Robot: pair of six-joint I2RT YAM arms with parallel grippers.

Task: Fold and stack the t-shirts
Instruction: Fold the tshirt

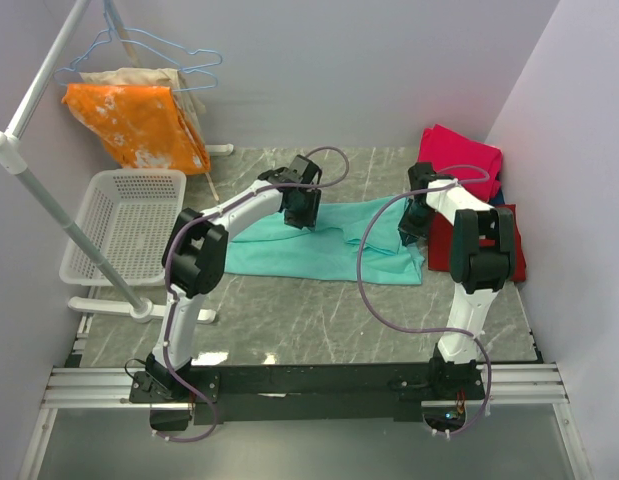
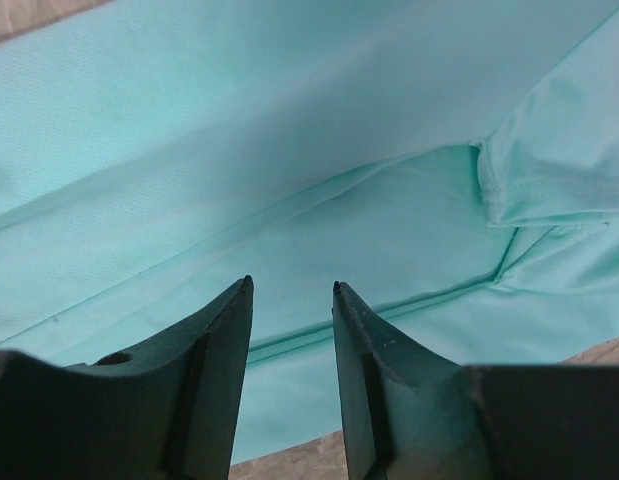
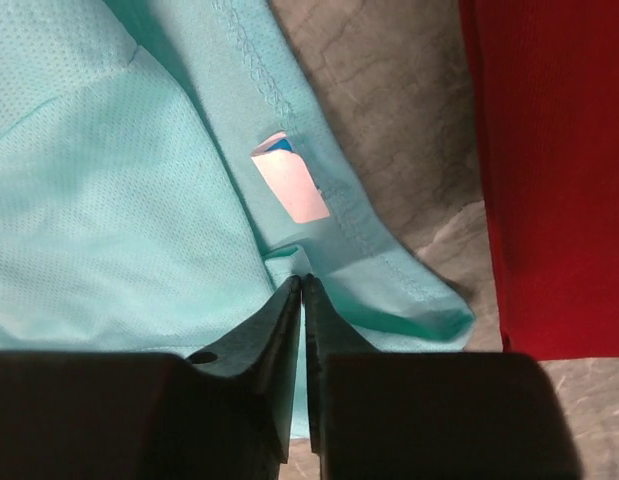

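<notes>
Grey marble table (image 1: 319, 320) is covered at its middle by the teal shirt (image 1: 329, 250), judged only half folded. Its edge is pinched by the right gripper (image 3: 302, 282); the left gripper (image 2: 292, 290) is held over it, jaws apart. A red shirt (image 3: 549, 170) is seen folded beside; stacking is not yet done.

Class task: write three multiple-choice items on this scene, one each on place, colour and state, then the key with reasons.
1. The basket stands on which side of the teal shirt? A left B right C on it
2. The hanging cloth is: A teal B orange C black
3. The right tool is: A open B shut on the teal shirt C holding a hanger
Key: 1A, the top view shows it left of the shirt; 2B, orange with white blotches; 3B, its wrist view shows it pinching teal fabric.
</notes>
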